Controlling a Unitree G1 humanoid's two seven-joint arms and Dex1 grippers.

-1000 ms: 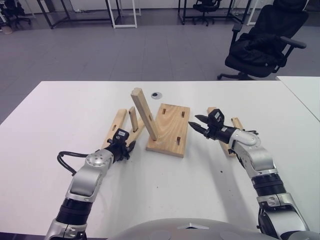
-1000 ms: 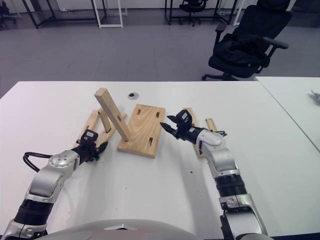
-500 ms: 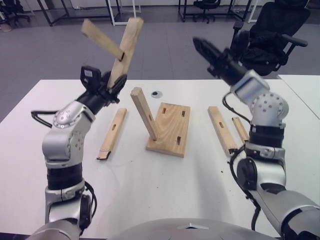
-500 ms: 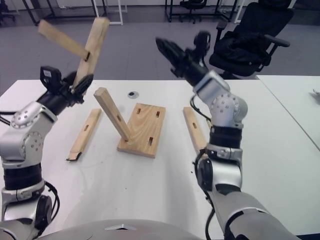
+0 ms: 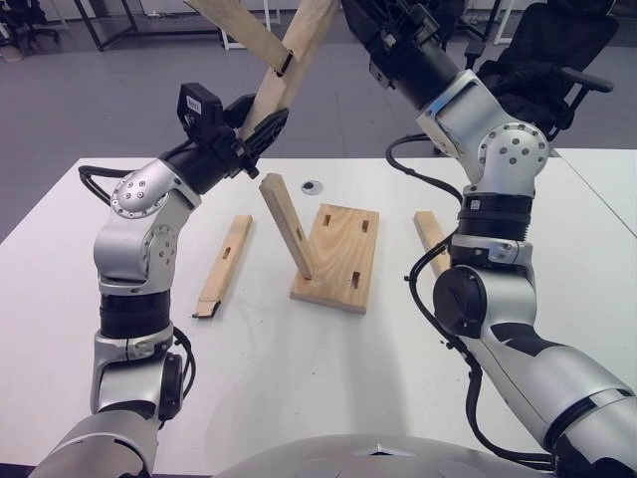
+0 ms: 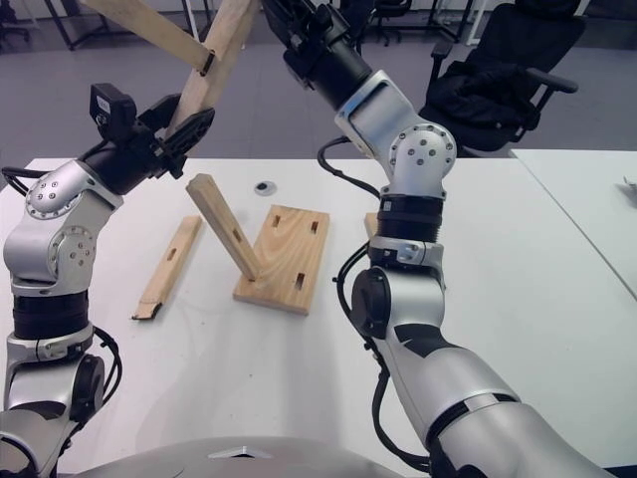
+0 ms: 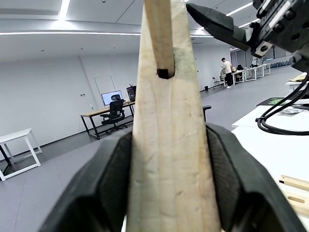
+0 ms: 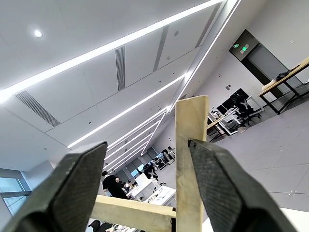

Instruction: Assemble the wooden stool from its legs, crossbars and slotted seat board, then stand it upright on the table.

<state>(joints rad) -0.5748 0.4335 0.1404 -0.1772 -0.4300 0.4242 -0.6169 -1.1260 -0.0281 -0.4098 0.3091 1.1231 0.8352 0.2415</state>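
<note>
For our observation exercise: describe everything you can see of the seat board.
The seat board is a pale wooden rectangle lying on the white table. Three small slots show open; a leg stands plugged into its near left corner, leaning back and left. Nothing else touches it.

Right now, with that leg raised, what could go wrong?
The crossbar is only slotted into the raised leg held low down by the left gripper; the open right gripper at the leg's top might nudge it loose. Lowering it could knock the tilted leg standing in the seat board.
</note>
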